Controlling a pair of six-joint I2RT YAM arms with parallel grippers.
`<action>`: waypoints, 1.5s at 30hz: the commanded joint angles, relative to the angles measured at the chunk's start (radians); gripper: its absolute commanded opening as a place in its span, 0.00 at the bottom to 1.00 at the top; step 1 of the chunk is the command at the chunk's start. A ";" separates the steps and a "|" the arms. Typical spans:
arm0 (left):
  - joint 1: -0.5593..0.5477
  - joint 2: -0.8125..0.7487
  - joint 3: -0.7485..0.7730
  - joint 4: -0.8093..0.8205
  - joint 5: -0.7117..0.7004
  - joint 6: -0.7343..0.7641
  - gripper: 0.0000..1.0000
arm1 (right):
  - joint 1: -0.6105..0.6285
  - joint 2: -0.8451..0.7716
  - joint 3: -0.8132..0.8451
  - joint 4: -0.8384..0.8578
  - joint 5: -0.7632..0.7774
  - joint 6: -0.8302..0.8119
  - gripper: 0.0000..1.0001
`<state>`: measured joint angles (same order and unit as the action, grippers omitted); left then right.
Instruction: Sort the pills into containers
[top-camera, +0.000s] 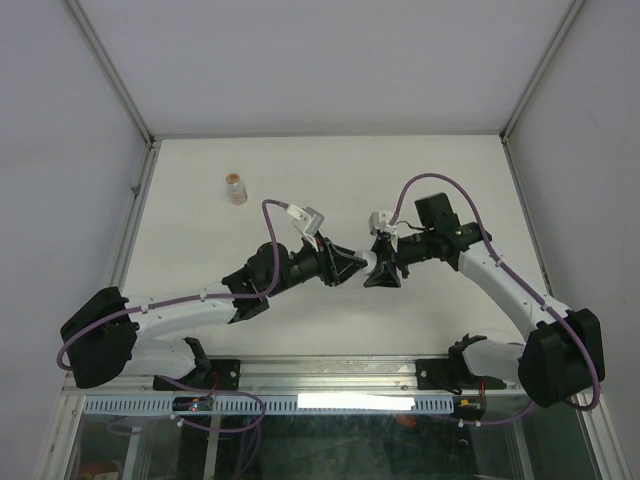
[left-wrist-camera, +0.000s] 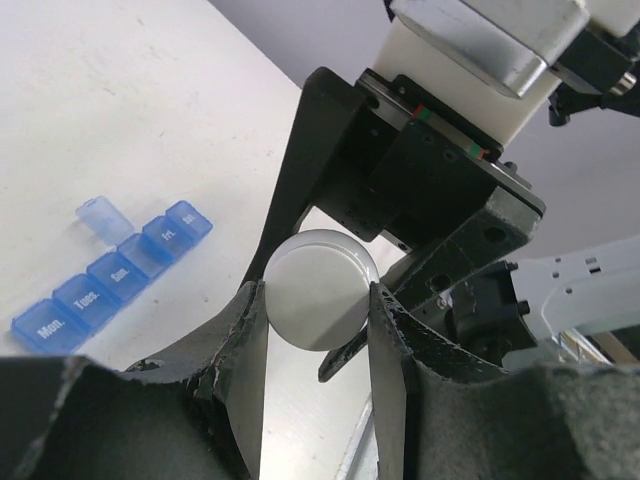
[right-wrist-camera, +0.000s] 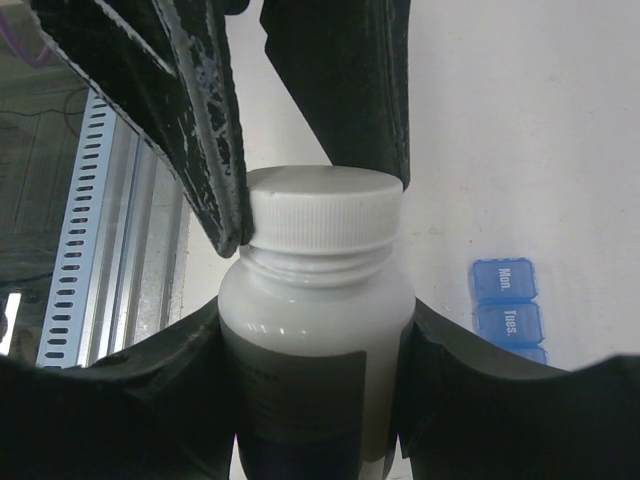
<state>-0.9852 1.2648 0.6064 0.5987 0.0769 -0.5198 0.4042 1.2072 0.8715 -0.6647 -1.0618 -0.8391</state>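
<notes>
Two sets of fingers share one white pill bottle (right-wrist-camera: 315, 340) above the middle of the worktop (top-camera: 330, 170). The right fingers (right-wrist-camera: 150, 385) clamp the bottle's body from both sides. The left fingers (left-wrist-camera: 245, 345) are closed on its white screw cap (left-wrist-camera: 318, 290), one pad on each side of the rim.

The step in hand looks like unscrewing the cap. To do it well, the right grip should hold the body firm so it cannot turn, while the left wrist rolls about the bottle's own axis. Any sideways pull would likely bind the thread. In the right wrist view the left pads sit near the cap's edge, so a slip seems possible. Once the cap is loose, it should be drawn straight off with the mouth held upward so nothing spills.

The blue pill organiser (left-wrist-camera: 115, 280) lies flat on the worktop just beside the meeting point, day-labelled, with one lid standing open. A small clear bottle (top-camera: 236, 188) stands well apart, far left.
</notes>
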 joint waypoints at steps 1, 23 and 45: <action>-0.010 -0.040 0.075 -0.052 -0.259 -0.105 0.00 | 0.012 -0.004 0.037 0.007 -0.043 -0.016 0.00; -0.010 -0.055 0.177 -0.307 -0.387 -0.381 0.00 | 0.010 -0.007 0.038 0.009 -0.043 -0.013 0.00; 0.133 -0.251 -0.075 -0.493 -0.528 -0.141 0.00 | -0.325 -0.308 0.013 0.840 0.366 0.893 0.00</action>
<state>-0.9058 1.0798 0.5560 0.1787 -0.4335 -0.7563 0.1467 1.0225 0.8993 -0.4011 -1.0805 -0.4679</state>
